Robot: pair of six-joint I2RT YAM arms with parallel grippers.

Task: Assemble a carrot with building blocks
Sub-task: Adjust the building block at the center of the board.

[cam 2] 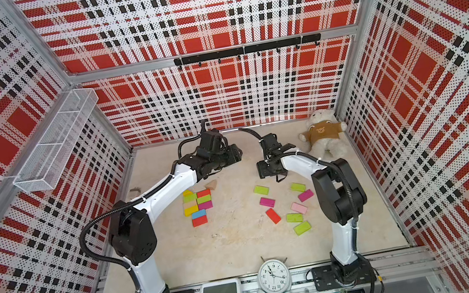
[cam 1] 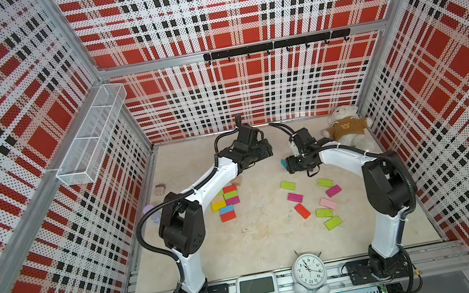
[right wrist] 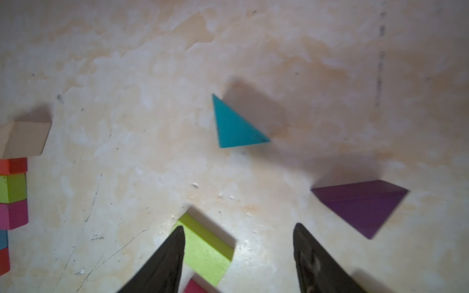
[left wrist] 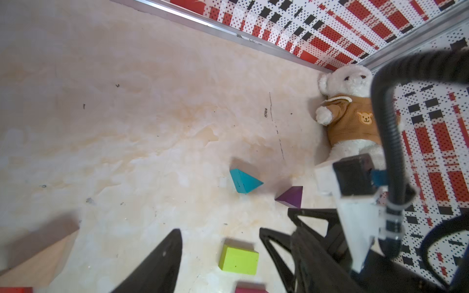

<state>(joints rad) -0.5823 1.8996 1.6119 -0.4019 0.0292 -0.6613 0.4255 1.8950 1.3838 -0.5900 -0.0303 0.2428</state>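
Both grippers hang open and empty over the far middle of the table. In the left wrist view my left gripper (left wrist: pixel 218 236) straddles a lime block (left wrist: pixel 238 257) lying flat below it. In the right wrist view one finger of my right gripper (right wrist: pixel 238 227) overlaps that same lime block (right wrist: pixel 205 251). Beyond it lie a teal triangle (right wrist: pixel 234 126) and a purple triangle (right wrist: pixel 360 203). In both top views a packed cluster of blocks (cam 1: pixel 225 202) sits at centre left, with a tan triangle (cam 1: pixel 237 180) at its far end. Several loose blocks (cam 1: pixel 324 213) are scattered at centre right.
A teddy bear (cam 1: pixel 346 130) lies in the far right corner. An alarm clock (cam 1: pixel 309 270) and a digital timer (cam 1: pixel 256 288) stand on the front rail. A beige cube (cam 1: pixel 160 190) and a pale purple toy (cam 1: pixel 150 211) sit by the left wall, below a wire basket (cam 1: pixel 90 139).
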